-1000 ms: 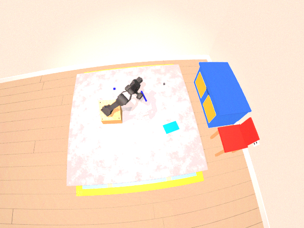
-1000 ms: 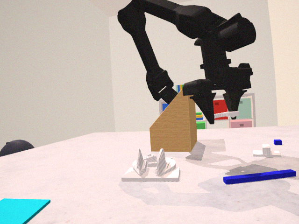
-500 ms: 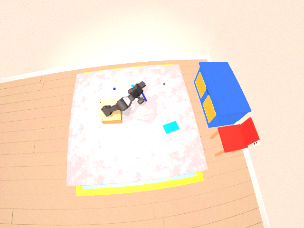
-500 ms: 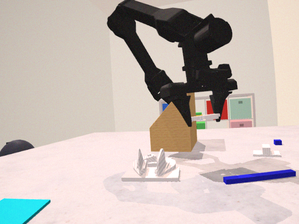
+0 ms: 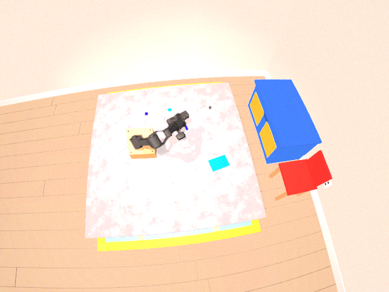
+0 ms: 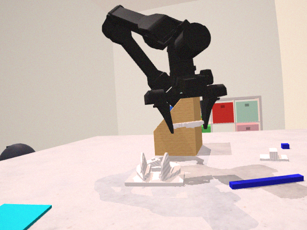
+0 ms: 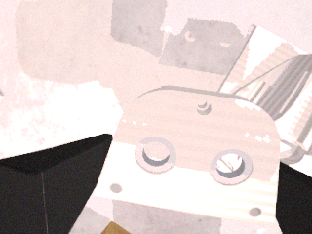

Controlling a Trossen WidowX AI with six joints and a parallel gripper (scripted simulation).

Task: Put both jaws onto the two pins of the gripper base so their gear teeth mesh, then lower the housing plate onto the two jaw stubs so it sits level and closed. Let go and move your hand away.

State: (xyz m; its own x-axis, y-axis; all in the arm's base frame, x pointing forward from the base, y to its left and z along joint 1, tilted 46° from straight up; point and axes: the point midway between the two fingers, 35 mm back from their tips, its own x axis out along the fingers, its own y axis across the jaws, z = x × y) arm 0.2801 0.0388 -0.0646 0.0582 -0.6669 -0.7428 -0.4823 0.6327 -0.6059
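My gripper (image 5: 182, 125) (image 6: 188, 130) (image 7: 187, 155) is shut on the white housing plate (image 6: 188, 124) (image 7: 195, 132), its fingers at the plate's two ends. The plate hangs nearly level, tilted slightly in the exterior view. Its two round holes show in the wrist view. The white gripper base (image 6: 153, 184) lies on the table, lower than the plate and left of it in the exterior view. Two ribbed white jaws, one at left (image 6: 143, 164) and one at right (image 6: 165, 168), stand up on it. Whether their teeth mesh cannot be told.
A blue bar (image 5: 186, 127) (image 6: 266, 181), a blue cube (image 5: 146, 114) (image 6: 285, 145) and a small white stepped piece (image 6: 273, 155) lie on the right in the exterior view. A cyan sheet (image 5: 219, 163) (image 6: 24, 215) lies at left there. A wooden block (image 6: 178, 143) stands behind the base.
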